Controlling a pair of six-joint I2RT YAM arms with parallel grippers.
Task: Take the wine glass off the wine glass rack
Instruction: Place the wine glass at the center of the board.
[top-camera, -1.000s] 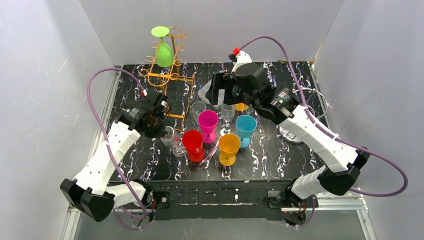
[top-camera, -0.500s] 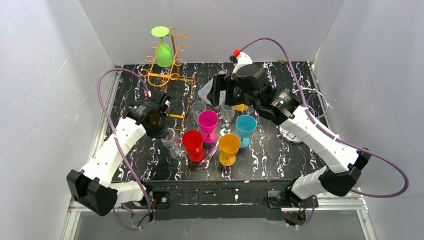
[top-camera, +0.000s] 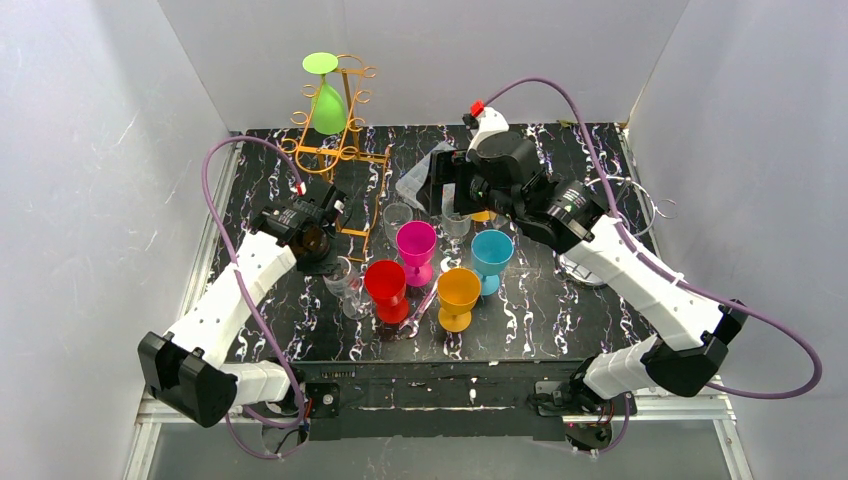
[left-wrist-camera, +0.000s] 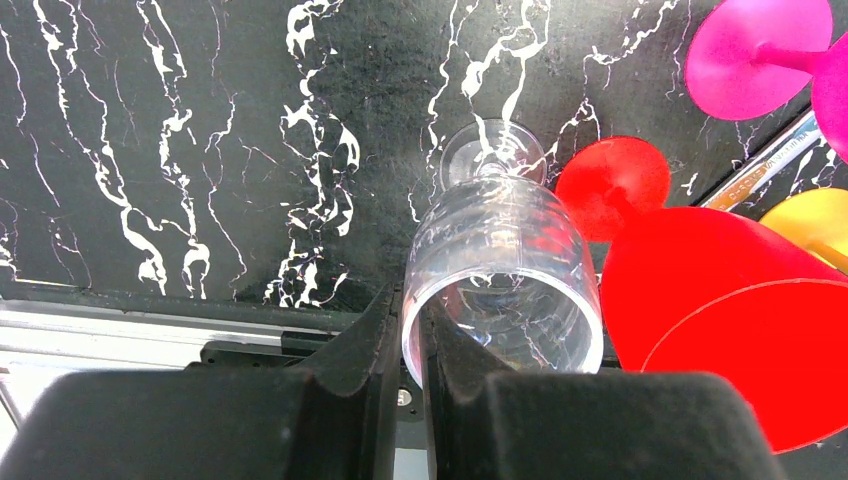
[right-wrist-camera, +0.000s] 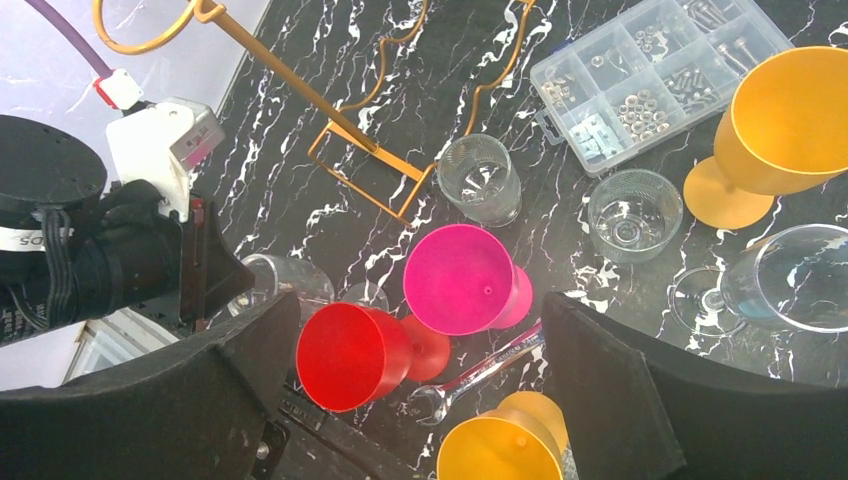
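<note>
The clear wine glass (left-wrist-camera: 495, 250) is standing off the rack (top-camera: 330, 151) on the table (left-wrist-camera: 200, 150), its rim wall sitting pinched in the narrow jaws of the left gripper (left-wrist-camera: 410, 340). Since a second ago the left arm's elbow is swinging inward while the glass is barely shifting. A red glass (left-wrist-camera: 720, 300) is crowding just right of those jaws. The right gripper (right-wrist-camera: 425, 330) is hovering with jaws wide, a pink glass (right-wrist-camera: 460, 280) lying between them below. Only the top view is showing a green glass (top-camera: 328, 108) hanging upturned on the rack, well beyond both jaws.
</note>
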